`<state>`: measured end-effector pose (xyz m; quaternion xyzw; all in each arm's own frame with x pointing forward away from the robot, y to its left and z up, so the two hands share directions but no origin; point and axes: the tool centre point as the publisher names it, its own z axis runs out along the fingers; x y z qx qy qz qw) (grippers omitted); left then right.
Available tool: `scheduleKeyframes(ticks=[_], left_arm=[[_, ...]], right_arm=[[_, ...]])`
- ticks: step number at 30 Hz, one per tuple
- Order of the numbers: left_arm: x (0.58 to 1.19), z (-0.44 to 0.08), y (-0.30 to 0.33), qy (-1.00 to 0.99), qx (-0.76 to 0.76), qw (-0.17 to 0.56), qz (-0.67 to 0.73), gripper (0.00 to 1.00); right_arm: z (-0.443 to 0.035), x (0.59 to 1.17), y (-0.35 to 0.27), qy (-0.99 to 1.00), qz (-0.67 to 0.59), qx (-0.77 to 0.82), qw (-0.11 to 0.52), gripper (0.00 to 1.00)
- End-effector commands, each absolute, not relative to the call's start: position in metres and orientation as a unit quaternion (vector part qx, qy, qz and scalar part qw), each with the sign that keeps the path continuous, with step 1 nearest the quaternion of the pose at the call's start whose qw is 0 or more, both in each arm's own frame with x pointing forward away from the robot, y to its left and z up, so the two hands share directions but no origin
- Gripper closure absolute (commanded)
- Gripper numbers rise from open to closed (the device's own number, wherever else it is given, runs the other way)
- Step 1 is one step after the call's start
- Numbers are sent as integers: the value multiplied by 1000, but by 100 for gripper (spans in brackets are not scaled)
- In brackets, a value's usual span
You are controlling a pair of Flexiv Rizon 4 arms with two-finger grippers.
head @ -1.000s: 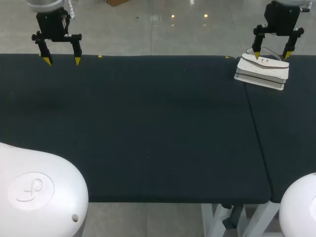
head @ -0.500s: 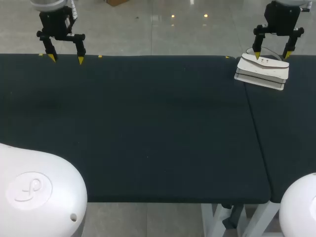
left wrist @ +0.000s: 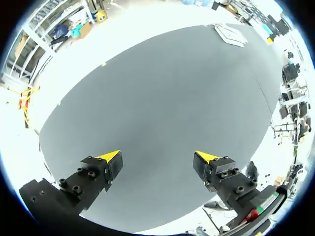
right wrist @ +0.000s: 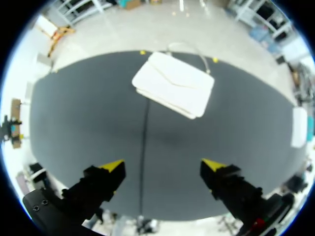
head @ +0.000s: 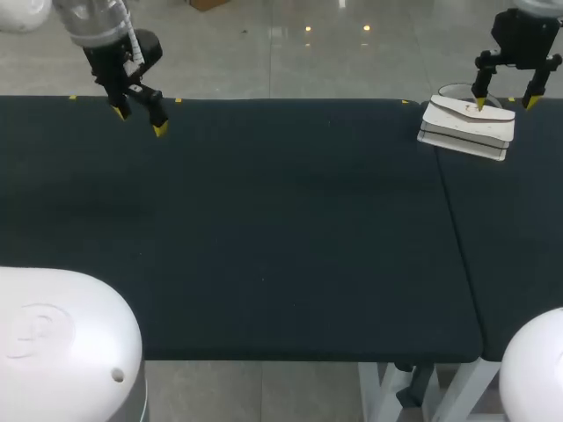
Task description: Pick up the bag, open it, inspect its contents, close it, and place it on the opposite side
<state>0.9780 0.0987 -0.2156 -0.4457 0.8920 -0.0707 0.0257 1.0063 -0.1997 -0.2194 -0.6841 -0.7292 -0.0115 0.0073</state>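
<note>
The white, flat, envelope-style bag (head: pixel 466 127) lies on the far right of my black cloth-covered table (head: pixel 264 220), close to the far edge, sitting across the far end of the seam (head: pixel 459 246) that runs near-to-far through the cloth. Its long axis runs left to right, with the right end turned slightly nearer to me. The curved flap (right wrist: pixel 182 71) faces up, and the thin loop handle (head: pixel 457 85) sticks out from the bag's far long side toward the table's far edge. My right gripper (head: pixel 505 102) hangs over the bag's far right part with its yellow-tipped fingers spread wide and nothing between them. From the right wrist view the bag lies ahead of that gripper, clear of both tips, with bare dark cloth between them, so I read it as above the bag and not touching. My left gripper (head: pixel 139 120) is at the far left of the table, well apart from the bag, and its fingers are spread too, holding nothing. In the left wrist view the bag shows small, across the table.
</note>
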Motion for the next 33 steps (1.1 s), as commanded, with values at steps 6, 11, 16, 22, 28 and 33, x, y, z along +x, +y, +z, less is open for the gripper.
scheduleKeyframes(ticks=[6, 11, 16, 22, 28, 33], left_arm=[[954, -233, 89, 951, -196, 83, -222, 0], [945, -241, 78, 961, -86, 88, -248, 0], [939, -250, 68, 962, -3, 86, -258, 0], [934, -265, 60, 949, 82, 69, -295, 0], [936, -278, 53, 942, 114, 49, -311, 0], [937, -284, 50, 934, 141, 42, -326, 0]], right_arm=[[-241, 1013, -226, -717, -47, -695, 26, 0], [-250, 1017, -239, -718, -59, -693, 30, 0], [-261, 1019, -248, -712, -73, -698, 41, 0], [-274, 1022, -254, -699, -78, -710, 50, 0], [-287, 1029, -260, -683, -83, -723, 58, 0], [-295, 1036, -268, -667, -86, -738, 63, 0]])
